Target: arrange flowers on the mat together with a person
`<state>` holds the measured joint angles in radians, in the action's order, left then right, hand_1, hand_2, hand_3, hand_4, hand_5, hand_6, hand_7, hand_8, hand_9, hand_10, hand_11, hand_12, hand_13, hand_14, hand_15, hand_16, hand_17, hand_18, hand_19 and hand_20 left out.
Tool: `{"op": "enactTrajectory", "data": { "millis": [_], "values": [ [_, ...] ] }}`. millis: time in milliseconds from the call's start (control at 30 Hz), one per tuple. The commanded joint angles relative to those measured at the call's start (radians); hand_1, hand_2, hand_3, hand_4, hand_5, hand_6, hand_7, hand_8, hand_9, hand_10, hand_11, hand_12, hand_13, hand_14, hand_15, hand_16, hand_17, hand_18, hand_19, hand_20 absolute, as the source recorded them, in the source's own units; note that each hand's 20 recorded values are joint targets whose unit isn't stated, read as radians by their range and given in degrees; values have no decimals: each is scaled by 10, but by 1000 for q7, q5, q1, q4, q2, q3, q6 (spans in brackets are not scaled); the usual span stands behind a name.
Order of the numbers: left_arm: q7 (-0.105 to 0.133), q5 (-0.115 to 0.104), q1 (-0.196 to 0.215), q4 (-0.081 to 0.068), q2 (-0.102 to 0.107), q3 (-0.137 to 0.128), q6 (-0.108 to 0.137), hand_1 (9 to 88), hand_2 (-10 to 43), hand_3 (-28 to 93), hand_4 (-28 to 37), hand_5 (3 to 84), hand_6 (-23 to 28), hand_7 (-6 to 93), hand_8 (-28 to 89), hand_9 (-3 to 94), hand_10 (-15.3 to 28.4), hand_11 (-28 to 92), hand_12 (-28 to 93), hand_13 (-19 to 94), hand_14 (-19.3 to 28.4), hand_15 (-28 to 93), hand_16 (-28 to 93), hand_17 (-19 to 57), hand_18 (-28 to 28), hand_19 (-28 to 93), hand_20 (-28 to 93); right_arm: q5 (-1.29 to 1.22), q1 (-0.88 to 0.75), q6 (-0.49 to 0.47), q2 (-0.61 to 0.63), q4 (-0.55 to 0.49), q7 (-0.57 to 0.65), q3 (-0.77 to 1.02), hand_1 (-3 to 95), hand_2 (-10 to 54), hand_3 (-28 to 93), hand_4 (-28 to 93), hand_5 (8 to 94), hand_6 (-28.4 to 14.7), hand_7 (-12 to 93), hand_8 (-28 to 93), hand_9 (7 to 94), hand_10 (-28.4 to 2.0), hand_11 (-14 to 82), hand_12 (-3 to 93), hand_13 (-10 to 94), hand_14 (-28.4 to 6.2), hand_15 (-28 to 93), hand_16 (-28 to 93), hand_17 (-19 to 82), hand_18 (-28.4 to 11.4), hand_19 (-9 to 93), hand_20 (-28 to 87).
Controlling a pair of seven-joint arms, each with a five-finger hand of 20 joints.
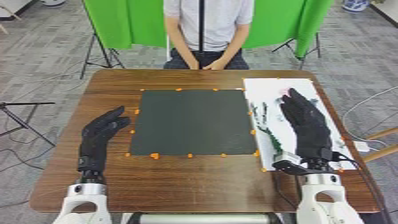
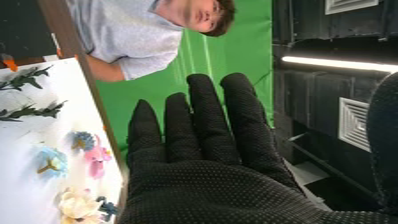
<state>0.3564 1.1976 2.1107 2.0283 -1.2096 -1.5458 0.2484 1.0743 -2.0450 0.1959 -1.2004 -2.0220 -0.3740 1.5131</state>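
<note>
In the head view, my right hand (image 1: 306,122) is over the white sheet (image 1: 265,89) on the right, fingers straight, with green sprigs (image 1: 266,125) beside it. My left hand (image 1: 102,131) is left of the dark mat (image 1: 194,122), its fingers relaxed and holding nothing. The mat is bare. In the right wrist view, my right hand (image 2: 222,185) has straight fingers. On the sheet there lie leafy sprigs (image 2: 27,112), a light blue flower (image 2: 51,162), a pink flower (image 2: 98,157), a dark blue flower (image 2: 83,140) and a cream flower (image 2: 78,204).
Orange tape marks surround the mat on the brown table (image 1: 178,185). Across the table a person sits with hands (image 1: 211,64) together near its far edge. Cables run by the right arm. A green backdrop (image 1: 133,25) hangs behind.
</note>
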Motion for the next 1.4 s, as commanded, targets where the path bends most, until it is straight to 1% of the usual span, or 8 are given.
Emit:
{"op": "enactTrajectory", "data": {
  "millis": [33, 267, 333, 467, 700, 1033, 1300, 1400],
  "values": [
    [-10, -1, 18, 2, -11, 0, 8, 281, -77, 697, -234, 510, 31, 148, -71, 518, 146, 221, 147, 428, 182, 215, 22, 108, 132, 82, 226, 10, -20, 0, 4, -17, -3, 8, 139, -95, 757, -196, 411, -56, 96, -88, 411, -149, 41, 100, 257, -92, 109, -32, 153, -88, 3, 183],
    [-10, -3, 13, 0, -8, 8, 4, 282, -74, 695, -234, 511, 33, 147, -70, 519, 146, 221, 146, 432, 180, 198, 16, 133, 126, 97, 237, 20, -31, -24, -3, -21, 13, 16, 139, -95, 761, -194, 414, -52, 99, -88, 411, -149, 42, 101, 262, -98, 111, -22, 157, -102, 6, 185],
    [-2, -14, 13, -1, -5, 16, 15, 283, -73, 694, -234, 511, 33, 146, -70, 520, 147, 221, 145, 436, 179, 197, 15, 144, 125, 103, 242, 21, -33, -26, -4, -22, 14, 17, 142, -95, 760, -193, 427, -44, 104, -87, 412, -149, 42, 101, 265, -99, 112, -20, 157, -103, 6, 186],
    [38, -41, 4, -9, -3, 33, 48, 281, -68, 695, -237, 483, 47, 105, -69, 497, 144, 190, 126, 436, 166, 157, 1, 166, 113, 58, 230, 16, -31, -22, -2, -21, 16, 15, 146, -90, 755, -191, 449, -44, 108, -90, 424, -147, 44, 99, 275, -95, 113, -17, 159, -100, 6, 185],
    [60, -70, 12, -6, 1, 38, 75, 277, -72, 706, -234, 441, 46, 82, -66, 418, 134, 138, 99, 357, 139, 95, -24, 168, 101, 42, 225, 16, -36, -21, -3, -23, 14, 18, 144, -86, 754, -187, 455, -47, 107, -92, 428, -150, 44, 94, 282, -97, 112, -15, 163, -96, 6, 187],
    [52, -62, 8, -8, 2, 35, 62, 275, -76, 711, -237, 432, 44, 85, -66, 418, 135, 140, 98, 361, 137, 102, -25, 164, 100, 41, 223, 18, -39, -26, -2, -22, 18, 18, 144, -85, 755, -187, 459, -53, 103, -92, 434, -148, 45, 91, 292, -92, 113, -17, 168, -90, 5, 187],
    [53, -61, -10, -18, 15, 40, 47, 275, -76, 712, -237, 439, 46, 86, -66, 424, 135, 144, 98, 366, 138, 105, -23, 162, 100, 41, 221, 19, -29, -32, 5, -16, 9, 15, 144, -84, 755, -187, 462, -55, 103, -91, 442, -147, 48, 91, 297, -91, 117, -19, 169, -89, 5, 188],
    [47, -58, -2, -14, 17, 36, 44, 275, -76, 712, -237, 442, 46, 87, -65, 427, 135, 146, 99, 369, 139, 106, -23, 162, 99, 41, 221, 20, -33, -36, 5, -18, 14, 15, 144, -84, 755, -187, 463, -55, 103, -91, 443, -148, 48, 92, 299, -92, 119, -19, 169, -89, 5, 188]
  ]
}}
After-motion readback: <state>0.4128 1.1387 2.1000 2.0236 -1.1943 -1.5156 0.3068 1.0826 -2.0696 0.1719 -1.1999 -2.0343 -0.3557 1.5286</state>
